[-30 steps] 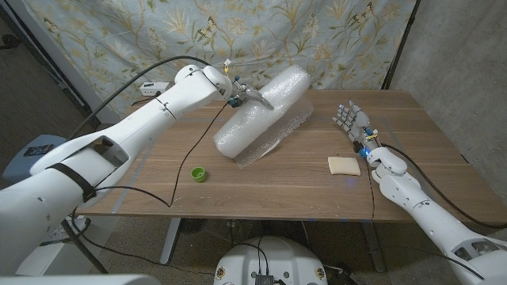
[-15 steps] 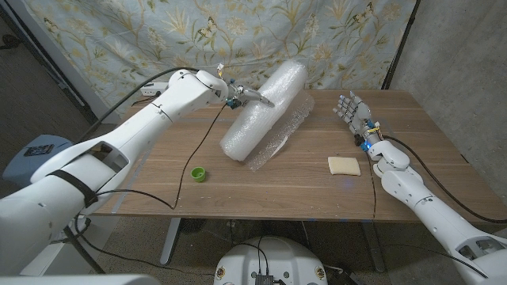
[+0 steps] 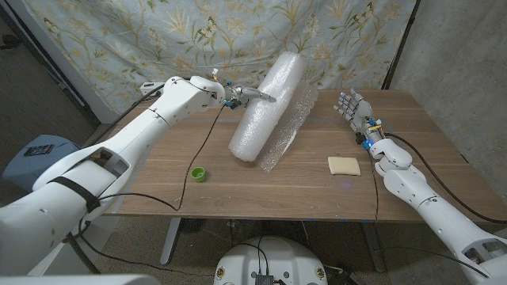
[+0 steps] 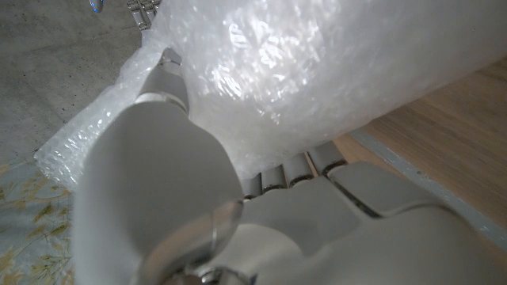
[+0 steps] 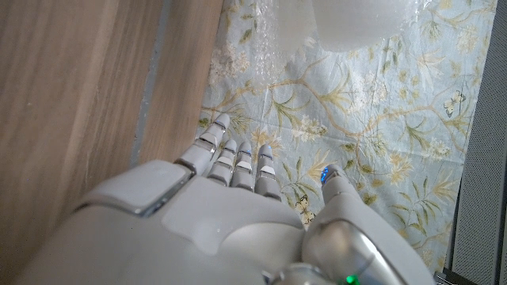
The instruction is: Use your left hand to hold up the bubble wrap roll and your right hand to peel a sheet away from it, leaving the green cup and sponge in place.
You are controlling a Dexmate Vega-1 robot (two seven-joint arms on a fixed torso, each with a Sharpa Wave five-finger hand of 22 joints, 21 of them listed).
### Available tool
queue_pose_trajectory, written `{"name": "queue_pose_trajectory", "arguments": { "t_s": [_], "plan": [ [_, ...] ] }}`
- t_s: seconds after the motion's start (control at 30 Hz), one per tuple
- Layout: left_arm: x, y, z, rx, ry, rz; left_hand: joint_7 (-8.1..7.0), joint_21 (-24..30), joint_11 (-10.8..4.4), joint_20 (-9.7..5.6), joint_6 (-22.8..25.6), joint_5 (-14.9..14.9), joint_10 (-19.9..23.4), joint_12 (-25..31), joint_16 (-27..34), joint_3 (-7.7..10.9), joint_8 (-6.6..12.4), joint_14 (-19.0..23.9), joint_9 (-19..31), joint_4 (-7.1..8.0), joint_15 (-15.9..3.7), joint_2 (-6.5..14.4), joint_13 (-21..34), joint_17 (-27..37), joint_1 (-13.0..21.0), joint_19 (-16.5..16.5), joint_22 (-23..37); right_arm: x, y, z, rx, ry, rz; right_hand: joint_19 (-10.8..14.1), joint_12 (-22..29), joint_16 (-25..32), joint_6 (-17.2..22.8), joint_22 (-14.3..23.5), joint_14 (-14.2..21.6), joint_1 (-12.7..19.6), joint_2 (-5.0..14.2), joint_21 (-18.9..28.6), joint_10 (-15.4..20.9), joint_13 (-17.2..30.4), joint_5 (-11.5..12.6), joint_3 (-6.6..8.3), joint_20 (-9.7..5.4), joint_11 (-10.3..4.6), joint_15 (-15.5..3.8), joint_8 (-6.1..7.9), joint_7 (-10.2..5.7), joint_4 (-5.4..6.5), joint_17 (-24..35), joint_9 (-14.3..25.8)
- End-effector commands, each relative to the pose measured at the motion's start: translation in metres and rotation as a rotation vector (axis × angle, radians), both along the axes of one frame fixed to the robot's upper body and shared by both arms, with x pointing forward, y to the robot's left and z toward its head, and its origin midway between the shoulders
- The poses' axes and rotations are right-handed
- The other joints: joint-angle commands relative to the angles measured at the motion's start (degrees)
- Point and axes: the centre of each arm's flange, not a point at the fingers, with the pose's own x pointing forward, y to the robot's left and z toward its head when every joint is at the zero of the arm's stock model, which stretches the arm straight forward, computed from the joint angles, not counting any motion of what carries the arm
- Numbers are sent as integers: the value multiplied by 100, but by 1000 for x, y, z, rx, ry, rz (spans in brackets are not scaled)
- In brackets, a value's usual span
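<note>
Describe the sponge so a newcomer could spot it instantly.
On the wooden table, look toward the robot's right side, near the front edge and just in front of the right hand. The sponge lies flat there: a small pale tan rectangle, unlike the round green cup or the big bubble wrap roll.

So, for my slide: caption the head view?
Left hand tilts bubble wrap roll up; right hand waits open.

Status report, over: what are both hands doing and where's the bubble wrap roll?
Left hand holds bubble wrap roll tilted up, low end on table. Right hand open, clear of the loose sheet. Nothing in the way.
</note>
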Motion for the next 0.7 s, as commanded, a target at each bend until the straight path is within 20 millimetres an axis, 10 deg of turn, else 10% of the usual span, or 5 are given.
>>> {"name": "queue_pose_trajectory", "arguments": {
  "t_s": [0.03,0.7],
  "plan": [
    [6,-1,-11,-154,45,-99,-1,42,7,7,51,50,60,8,-29,93,-29,282,34,41,-246,571,40,33,526,-25,18,-6,7,5,-36,-4,13,-13,30,19,13,10,5,-9,5,17,-1,33,29,29,15,-1,24,28,15,-21,1,25],
    [20,0,-37,-393,151,-213,-31,101,-11,20,84,84,73,-11,-64,126,-31,272,59,14,-249,609,94,61,524,-70,1,-8,19,5,-94,13,42,-21,31,22,9,10,5,5,12,17,2,32,28,28,7,-4,20,26,21,-37,-1,25]
  ]
}}
